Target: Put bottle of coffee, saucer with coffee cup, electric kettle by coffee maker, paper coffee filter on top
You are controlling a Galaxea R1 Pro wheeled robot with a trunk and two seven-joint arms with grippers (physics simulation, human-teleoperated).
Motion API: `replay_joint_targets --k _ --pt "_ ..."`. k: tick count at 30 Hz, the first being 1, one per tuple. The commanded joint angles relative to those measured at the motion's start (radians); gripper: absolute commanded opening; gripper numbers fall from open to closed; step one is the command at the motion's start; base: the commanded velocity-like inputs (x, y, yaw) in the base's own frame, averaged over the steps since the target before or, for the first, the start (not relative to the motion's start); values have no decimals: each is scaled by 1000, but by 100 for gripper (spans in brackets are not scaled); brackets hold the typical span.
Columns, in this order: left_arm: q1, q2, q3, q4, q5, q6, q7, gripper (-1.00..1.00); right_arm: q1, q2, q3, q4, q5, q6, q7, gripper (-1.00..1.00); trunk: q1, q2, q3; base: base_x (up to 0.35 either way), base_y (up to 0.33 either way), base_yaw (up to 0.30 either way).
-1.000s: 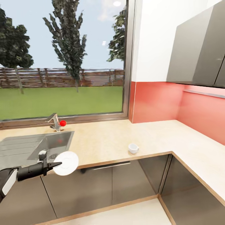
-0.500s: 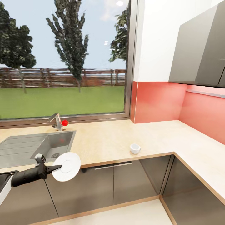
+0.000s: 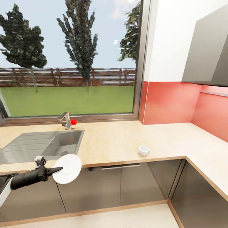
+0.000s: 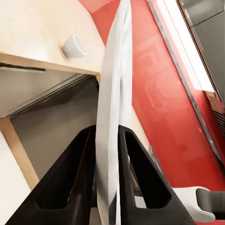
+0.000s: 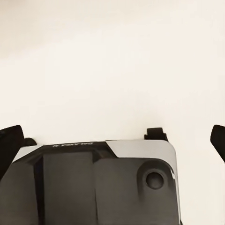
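My left gripper (image 3: pixel 59 170) is shut on the white saucer (image 3: pixel 67 168), which it holds on edge in front of the countertop's (image 3: pixel 114 142) front edge, just below the sink's right corner. In the left wrist view the saucer (image 4: pixel 112 117) runs edge-on between the two black fingers (image 4: pixel 83 180). The small white coffee cup (image 3: pixel 143 150) stands on the countertop near its front edge, well to the right of the saucer, and shows as the cup (image 4: pixel 73 46) in the left wrist view. My right gripper (image 5: pixel 114 136) is open wide over a pale surface with nothing between its fingers.
A steel sink (image 3: pixel 44 144) with a tap (image 3: pixel 66 120) and a red knob (image 3: pixel 73 121) lies at the left under the window. Dark grey cabinets (image 3: pixel 126 183) stand below. The worktop turns along the red wall (image 3: pixel 177 101) at the right. A dark shape (image 3: pixel 2 110) is cut off at the left edge.
The camera has swung left, so sink, cup and wall have shifted right in the picture. My left gripper still grips the saucer, now slightly left along the counter's front.
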State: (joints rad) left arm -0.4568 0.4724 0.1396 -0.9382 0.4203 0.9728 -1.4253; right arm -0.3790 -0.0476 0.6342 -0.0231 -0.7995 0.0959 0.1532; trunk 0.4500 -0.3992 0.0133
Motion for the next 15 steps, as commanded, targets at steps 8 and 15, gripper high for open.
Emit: replay_joint_targets --k 8,15 --pt "0 1 0 1 2 6 -1 -100 3 -1 9 -1 -10 4 2 100 0 -1 -2 -296 0 268" --pt "0 3 0 1 1 6 0 -100 3 -1 9 -1 -10 4 2 100 0 -1 -2 -269 0 277"
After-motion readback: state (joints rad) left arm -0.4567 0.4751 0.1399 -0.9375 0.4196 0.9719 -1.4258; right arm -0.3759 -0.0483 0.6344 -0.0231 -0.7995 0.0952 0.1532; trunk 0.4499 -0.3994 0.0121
